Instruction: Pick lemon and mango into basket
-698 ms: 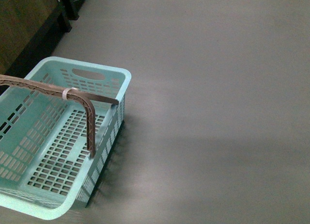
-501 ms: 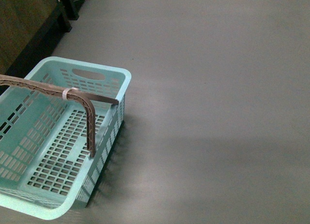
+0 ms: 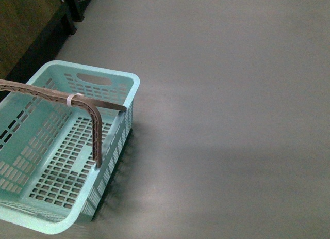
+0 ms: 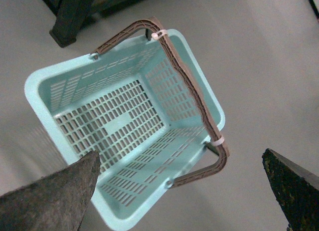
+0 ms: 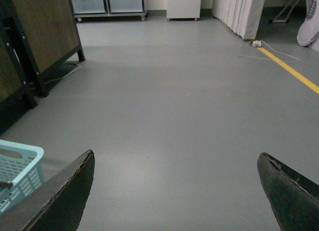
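step: pretty much the start imo, nothing is picked and the search for the fruit comes first
basket [image 3: 135, 86]: light teal, sitting on the grey floor [image 3: 232, 94] on the robot's left side, totally empty, you can see the slotted bottom all the way across
lemon: not in any of the three views, so can't say where it is
mango: same deal, nowhere in sight
left end effector [image 4: 179, 152]: hovering above the basket looking down into it, fingers [image 4: 55, 201] spread wide apart, nothing between them
right end effector [image 5: 175, 152]: pointed out across bare floor with only the basket's corner at the edge of its view, fingers [image 5: 60, 196] also wide apart, holding nothing
next move: my guess is the arms or the base have to turn until the fruit shows up, then one arm goes for the lemon or mango; the basket is ready to receive either
watch out: the brown handle [image 3: 95, 130] stands up over the opening, so a drop should go in beside it
counts: 1 basket, 1 handle, 2 white zip ties [image 4: 218, 140] on the handle, 0 lemons, 0 mangoes seen
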{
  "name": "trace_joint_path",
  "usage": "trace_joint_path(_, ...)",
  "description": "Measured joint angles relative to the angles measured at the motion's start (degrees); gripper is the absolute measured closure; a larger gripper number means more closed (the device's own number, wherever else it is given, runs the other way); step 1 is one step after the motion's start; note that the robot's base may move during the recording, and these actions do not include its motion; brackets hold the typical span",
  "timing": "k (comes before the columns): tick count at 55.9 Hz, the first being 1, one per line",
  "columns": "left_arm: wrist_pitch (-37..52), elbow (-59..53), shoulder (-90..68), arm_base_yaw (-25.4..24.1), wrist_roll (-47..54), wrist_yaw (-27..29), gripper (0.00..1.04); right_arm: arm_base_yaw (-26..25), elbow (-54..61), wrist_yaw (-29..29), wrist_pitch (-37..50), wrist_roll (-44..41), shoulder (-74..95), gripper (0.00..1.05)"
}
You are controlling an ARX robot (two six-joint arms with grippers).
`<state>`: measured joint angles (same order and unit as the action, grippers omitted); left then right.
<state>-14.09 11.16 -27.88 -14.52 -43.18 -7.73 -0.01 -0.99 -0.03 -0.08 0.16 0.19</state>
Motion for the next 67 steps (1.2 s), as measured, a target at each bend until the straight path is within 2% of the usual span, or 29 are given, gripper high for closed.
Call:
trace_joint_path(6,13.6,0.8,-15.3,-3.1,-5.0,-4.3,0.07,0.0,0.0,0.0,0.0,0.0,0.0,0.09)
trace_joint_path(11,32.0,4.4,-37.2,-2.0,-9.7,-5.4,0.07,0.0,0.0,0.0,0.0,0.0,0.0,0.09)
trace_joint_path(14,39.1,7.0,-47.0,-0.7,-11.4,-5.3,0.07,0.0,0.0,0.0,0.0,0.0,0.0,0.09)
trace_joint_path(23,49.2,14.1,-66.8,3.2,-16.3,-3.7,0.07,0.0,0.0,0.0,0.0,0.0,0.0,0.09)
trace_joint_path(41,52.4,27.3,-86.4,9.9,-23.3,-2.1,0.07,0.0,0.0,0.0,0.0,0.0,0.0,0.09)
trace_joint_path(57,50.7,36.6,-95.6,11.6,-24.9,-1.2,0.07,0.0,0.0,0.0,0.0,0.0,0.0,0.09)
trace_joint_path(59,50.2,37.8,-96.5,11.8,-25.0,-1.0,0.11,0.0,0.0,0.0,0.0,0.0,0.0,0.09)
trace_joint_path(67,49.2,41.3,-98.5,13.0,-26.3,-1.2,0.38,0.0,0.0,0.0,0.0,0.0,0.0,0.09)
